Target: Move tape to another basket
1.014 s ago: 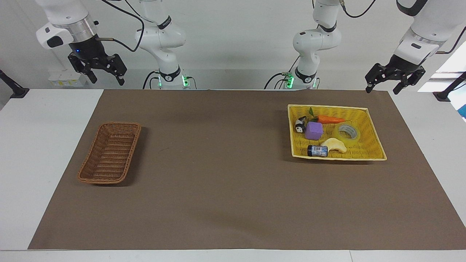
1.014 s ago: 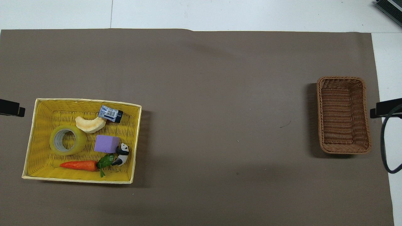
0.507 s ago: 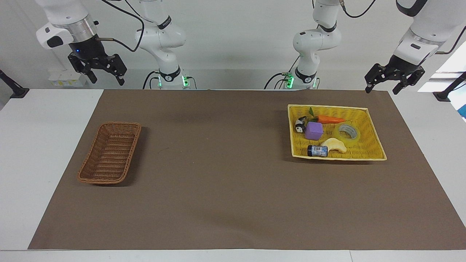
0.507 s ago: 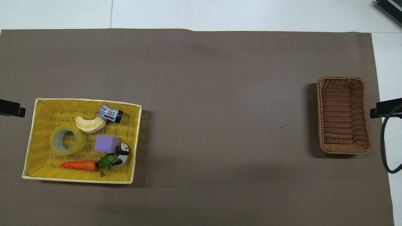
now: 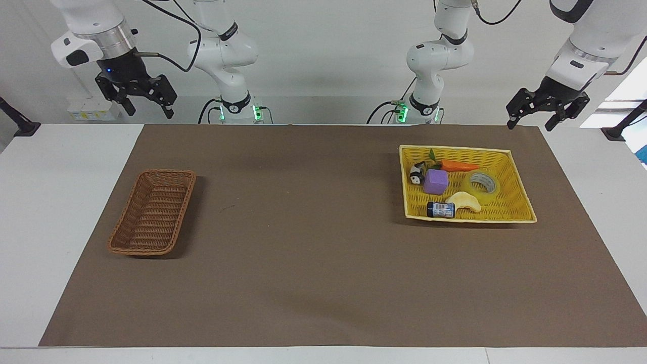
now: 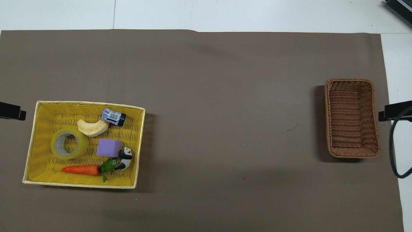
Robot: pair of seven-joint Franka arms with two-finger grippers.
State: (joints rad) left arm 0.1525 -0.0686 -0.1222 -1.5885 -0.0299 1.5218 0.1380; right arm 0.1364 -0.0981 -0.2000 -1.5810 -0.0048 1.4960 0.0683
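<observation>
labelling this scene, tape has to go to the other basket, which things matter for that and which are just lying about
Part of the job:
- tape, in the yellow basket
- brown basket, nothing in it
- left gripper, open, raised near the yellow basket
- right gripper, open, raised, waiting

Just lying about, all in the yellow basket:
- carrot
- purple block
- panda
- banana piece
- small bottle

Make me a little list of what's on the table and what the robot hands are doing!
tape: lying flat in the yellow basket, beside the banana piece
also in yellow basket: purple block, carrot, panda, small can
brown basket: holds nothing, at the right arm's end
left gripper: open, raised near the yellow basket's end, holding nothing
right gripper: open, raised at the brown basket's end, holding nothing
task: not yet started
</observation>
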